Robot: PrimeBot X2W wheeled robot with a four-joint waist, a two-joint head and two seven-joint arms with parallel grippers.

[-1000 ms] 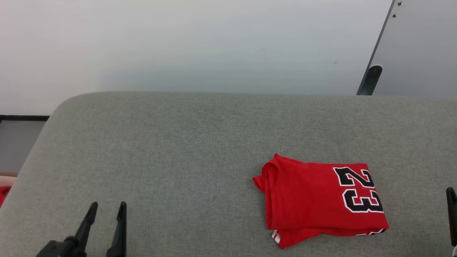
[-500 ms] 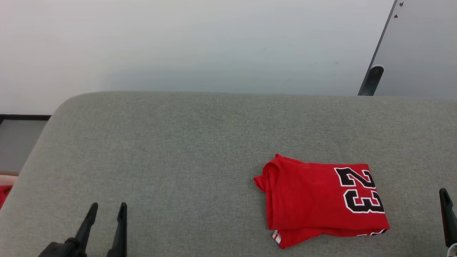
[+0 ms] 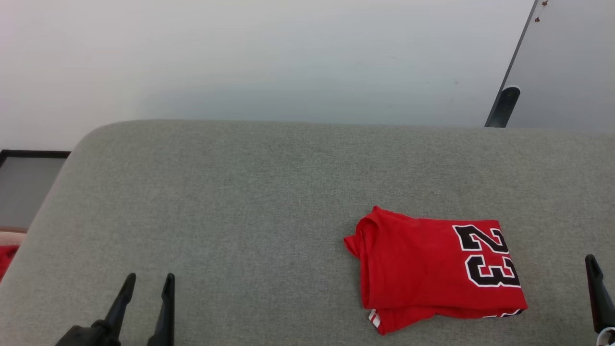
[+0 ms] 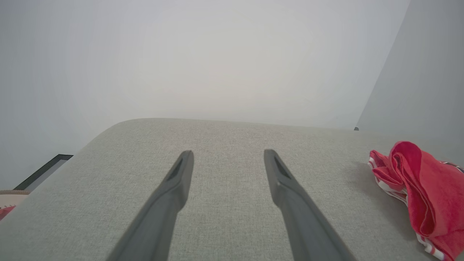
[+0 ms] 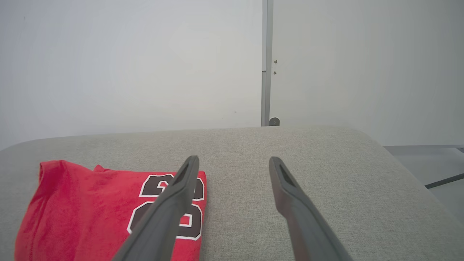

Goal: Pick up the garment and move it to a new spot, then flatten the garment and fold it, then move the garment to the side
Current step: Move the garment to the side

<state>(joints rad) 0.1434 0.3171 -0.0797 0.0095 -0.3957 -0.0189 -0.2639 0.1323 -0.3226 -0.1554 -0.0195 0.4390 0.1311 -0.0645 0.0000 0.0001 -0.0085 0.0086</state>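
So the garment [image 3: 432, 271] is lying folded in a tidy red block, "23" up, on the near right part of the grey fabric-covered counter [image 3: 240, 192]. I'd guess folding's done and only the shift to the side is left, if even that. My left end effector [image 3: 150, 278] and right end effector [image 5: 234, 160] are both spread wide and empty, so next I'd need to pinch all the layers without wrecking the fold. Behind it there's a plain white wall [image 3: 240, 57], with a grey panel [image 3: 571, 62] far right.
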